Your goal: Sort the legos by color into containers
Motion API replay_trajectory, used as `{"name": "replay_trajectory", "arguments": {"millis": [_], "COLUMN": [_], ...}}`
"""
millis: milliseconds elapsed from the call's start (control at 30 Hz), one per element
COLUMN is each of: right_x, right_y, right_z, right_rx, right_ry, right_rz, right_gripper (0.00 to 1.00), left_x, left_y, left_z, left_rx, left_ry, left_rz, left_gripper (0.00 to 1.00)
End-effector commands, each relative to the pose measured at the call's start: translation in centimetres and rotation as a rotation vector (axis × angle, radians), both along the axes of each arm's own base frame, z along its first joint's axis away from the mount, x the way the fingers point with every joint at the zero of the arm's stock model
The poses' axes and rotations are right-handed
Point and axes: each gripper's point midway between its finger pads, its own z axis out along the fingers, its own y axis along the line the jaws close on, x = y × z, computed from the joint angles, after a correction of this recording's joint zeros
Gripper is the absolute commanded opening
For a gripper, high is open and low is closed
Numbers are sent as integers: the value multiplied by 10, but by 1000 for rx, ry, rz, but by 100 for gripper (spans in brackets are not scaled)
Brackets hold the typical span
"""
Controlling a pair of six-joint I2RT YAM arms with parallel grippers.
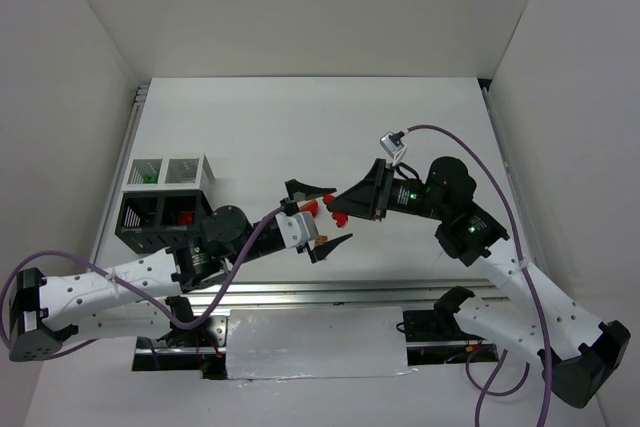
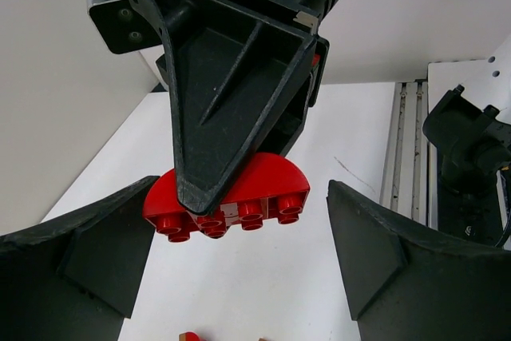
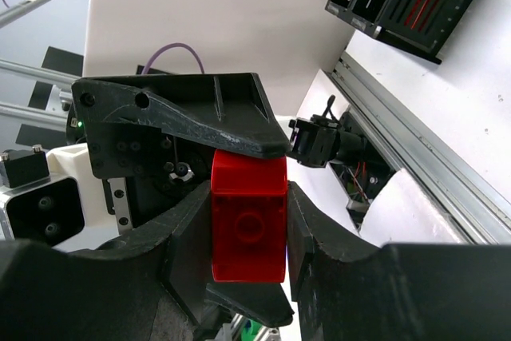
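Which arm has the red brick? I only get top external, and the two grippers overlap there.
Observer: The right gripper. Its wrist view shows the red brick clamped between its two fingers.
Operator: Is the left closed on it too?
Observer: No. In the left wrist view the left gripper is open, its fingers spread wider than the brick.
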Motion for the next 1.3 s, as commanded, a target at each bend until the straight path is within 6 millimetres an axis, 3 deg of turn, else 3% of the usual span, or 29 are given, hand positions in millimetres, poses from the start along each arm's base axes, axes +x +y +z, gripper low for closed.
{"name": "replay_trajectory", "arguments": {"millis": [0,167,267,300,367,400,533,567,633,667,833,900,933,1000,1033,1067,1100,1133,1167,1233,1267], "right_x": [0,5,3,3,0,-1,-3,-5,-5,-1,15,22,30,44,48,52,56,55,55,52,52], "right_y": [1,1,1,1,0,1,0,0,-2,-3,-22,-33,-43,-64,-75,-83,-95,-101,-106,-108,-108], "right_z": [12,6,10,10,14,14,18,18,19,17,12,18,10,16,6,6,10,7,7,8,7], "right_rx": [34,22,32,33,37,37,43,45,44,35,-42,-57,-103,-151,-215,-241,-257,-282,-290,-280,-276], "right_ry": [-58,-51,-56,-55,-65,-66,-79,-87,-108,-112,-147,-173,-168,-197,-189,-198,-216,-223,-230,-245,-246], "right_rz": [-6,-26,-19,-17,-15,-11,-5,3,-2,-27,-145,-216,-264,-398,-447,-492,-566,-587,-606,-615,-612], "right_gripper": [0,0,0,0,0,0,0,11,53,99,100,100,100,100,100,100,100,100,100,100,100], "left_x": [-3,-5,-5,-5,-4,-4,5,7,19,23,58,72,79,98,116,115,125,129,126,119,114], "left_y": [4,9,8,7,5,4,1,1,3,5,37,59,71,107,145,156,192,213,265,308,344], "left_z": [33,40,39,38,37,37,30,29,25,27,6,4,-7,-11,-25,-31,-36,-27,-56,-58,-68], "left_rx": [-102,-122,-115,-109,-98,-96,-76,-73,-59,-69,-92,-134,-155,-203,-234,-244,-273,-404,-345,-458,-469], "left_ry": [-35,-35,-32,-27,-24,-18,4,10,36,52,153,199,275,340,424,474,511,598,655,754,783], "left_rz": [0,-1,-1,-2,-1,-2,35,45,112,142,397,475,536,686,878,936,1069,1151,1377,1556,1692], "left_gripper": [95,89,70,56,47,36,15,12,0,0,0,0,0,0,0,0,0,0,0,0,0]}}
